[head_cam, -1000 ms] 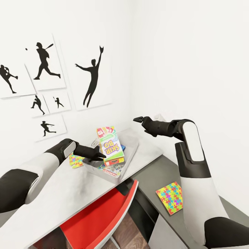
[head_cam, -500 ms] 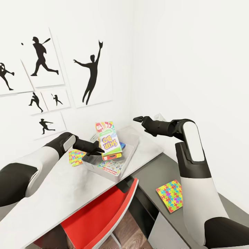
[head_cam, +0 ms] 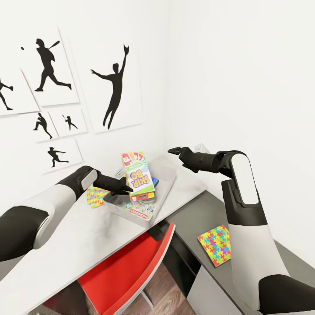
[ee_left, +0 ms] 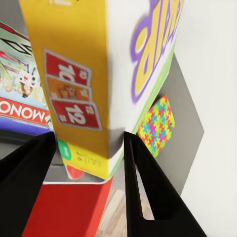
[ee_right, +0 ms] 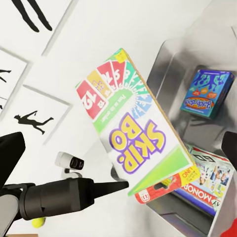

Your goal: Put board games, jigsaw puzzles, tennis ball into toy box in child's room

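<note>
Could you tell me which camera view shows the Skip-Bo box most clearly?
The right wrist view: the whole Skip-Bo box shows there, title readable, tilted above the toy box. The head view shows it small beside the left hand. The left wrist view shows a close, cropped part.

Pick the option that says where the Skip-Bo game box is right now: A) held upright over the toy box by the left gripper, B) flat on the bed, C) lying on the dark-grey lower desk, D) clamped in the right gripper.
A: the left gripper pinches the Skip-Bo box standing upright above the toy box.
</note>
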Controlling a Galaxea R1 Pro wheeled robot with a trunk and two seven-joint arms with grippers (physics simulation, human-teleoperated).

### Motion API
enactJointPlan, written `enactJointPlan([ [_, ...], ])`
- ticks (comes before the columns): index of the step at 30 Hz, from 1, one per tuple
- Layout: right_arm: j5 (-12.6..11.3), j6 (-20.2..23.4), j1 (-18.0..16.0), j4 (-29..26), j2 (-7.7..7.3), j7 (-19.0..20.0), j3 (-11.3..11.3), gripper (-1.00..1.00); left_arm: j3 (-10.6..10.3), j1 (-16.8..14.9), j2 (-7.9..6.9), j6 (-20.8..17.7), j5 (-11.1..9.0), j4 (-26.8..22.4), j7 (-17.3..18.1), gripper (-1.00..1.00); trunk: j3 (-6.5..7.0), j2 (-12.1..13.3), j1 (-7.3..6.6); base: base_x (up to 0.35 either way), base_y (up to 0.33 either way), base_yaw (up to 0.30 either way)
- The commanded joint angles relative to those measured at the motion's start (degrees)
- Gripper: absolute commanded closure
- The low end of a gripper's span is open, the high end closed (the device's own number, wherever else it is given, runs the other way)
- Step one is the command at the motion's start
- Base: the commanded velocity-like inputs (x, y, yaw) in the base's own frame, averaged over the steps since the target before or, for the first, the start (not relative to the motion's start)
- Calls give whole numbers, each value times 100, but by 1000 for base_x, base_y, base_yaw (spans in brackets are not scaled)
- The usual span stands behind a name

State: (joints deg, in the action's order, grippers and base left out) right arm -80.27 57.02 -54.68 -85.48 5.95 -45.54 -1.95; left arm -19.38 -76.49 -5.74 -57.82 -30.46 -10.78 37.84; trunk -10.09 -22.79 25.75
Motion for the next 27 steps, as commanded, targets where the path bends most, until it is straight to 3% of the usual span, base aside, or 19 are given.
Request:
enactJointPlan([
  [1, -50, 12, -7, -6, 2, -60, 4, -100, -22, -6, 1, -11, 9, -5, 40, 100, -22, -13, 3, 0, 0, 0],
  [8, -50, 10, -7, -55, 2, -54, 5, -100, -22, -6, 83, -2, 19, -8, 40, 100, -88, -13, 3, 0, 0, 0],
  [27, -50, 29, -7, -102, -6, -54, 2, -100, -33, -6, 38, -81, -15, 49, 27, 100, -268, -13, 3, 0, 0, 0],
])
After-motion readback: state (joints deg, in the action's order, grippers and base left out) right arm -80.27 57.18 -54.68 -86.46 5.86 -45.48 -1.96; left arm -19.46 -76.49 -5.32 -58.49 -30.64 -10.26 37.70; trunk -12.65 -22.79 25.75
